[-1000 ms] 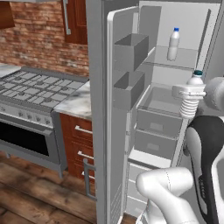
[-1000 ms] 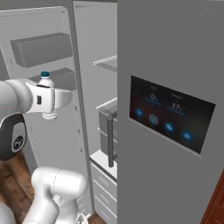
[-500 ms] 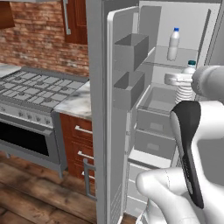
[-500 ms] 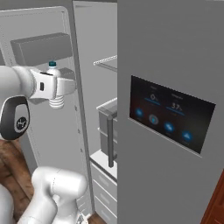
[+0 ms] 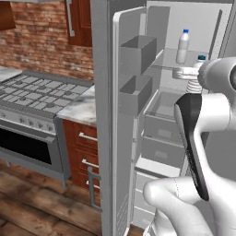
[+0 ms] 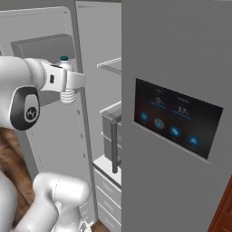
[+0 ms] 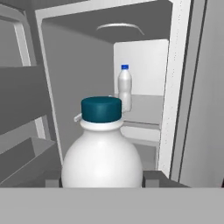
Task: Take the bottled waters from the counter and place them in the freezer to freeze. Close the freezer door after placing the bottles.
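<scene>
Pincer point(image 7: 101, 186) clenched on white dark-capped plastic bottle point(image 7: 102, 151); second blue-capped clear bottle point(image 7: 124, 87) upright beyond it on grey freezer shelf point(image 7: 144, 109).

Red brick wall point(image 5: 41, 41), grey gas stove point(image 5: 34, 94), dark wood plank floor point(image 5: 37, 203), reddish-brown upper cabinet point(image 5: 80, 20)

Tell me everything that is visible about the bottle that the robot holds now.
The held bottle is whitish, rounded plastic with a dark teal cap and a ring below it. It stands upright between the gripper's dark fingers, which press its upper sides. In the left base view its cap shows at the open freezer, level with the shelf where the other bottle stands.
</scene>
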